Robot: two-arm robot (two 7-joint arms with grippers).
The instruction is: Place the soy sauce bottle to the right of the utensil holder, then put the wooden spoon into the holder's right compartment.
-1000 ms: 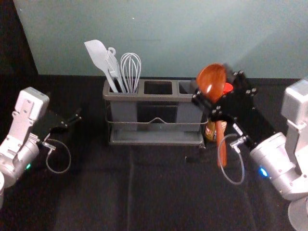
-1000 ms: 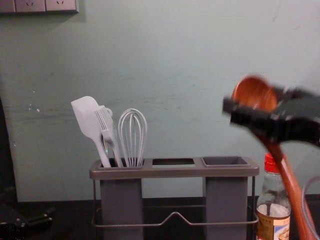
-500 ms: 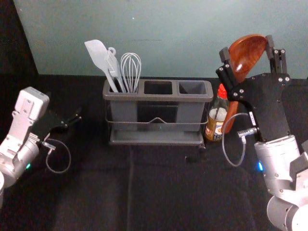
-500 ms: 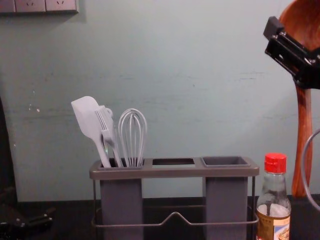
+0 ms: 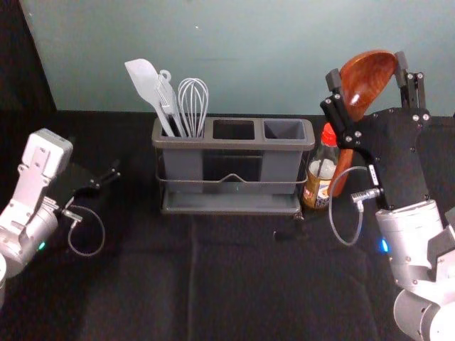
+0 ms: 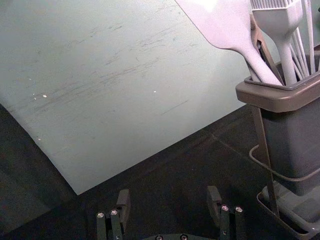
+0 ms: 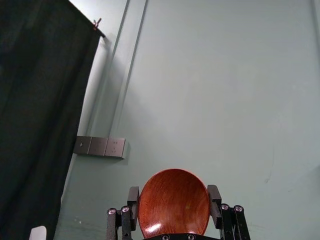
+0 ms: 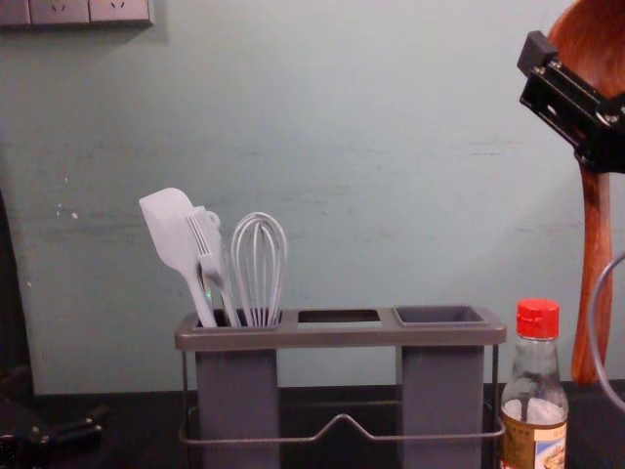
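Soy sauce bottle (image 5: 316, 188) is upright just right of the utensil holder (image 5: 234, 144), so placement looks done. Step in hand: the wooden spoon (image 5: 362, 85).

Right gripper (image 7: 173, 192) is up at the right, above and beyond the bottle, clamped across the spoon's bowl from both sides. Handle hangs down, slightly tilted, right of the bottle. Left gripper (image 6: 168, 195) is parked left of the holder, fingers wide apart, nothing in them.

Handling: spoon should be light and stiff, no flex to fight. Finish is glossy, likely slippery, and the pads bear on a curved rim, so it could pivot if the handle catches. Bowl is the right place to hold, since the handle goes in first. Don't over-squeeze; keep wrist moves slow, a long handle amplifies any tilt.

Next: carry left, high enough for the handle tip to clear the bottle's red cap (image 8: 538, 319) and the holder rim, then straighten and lower into the right compartment (image 5: 284, 130). Bottle looks like glass with liquid in it (heavier, breakable, not something to clip). If it ever needs a nudge, grab it round the label, not the cap.
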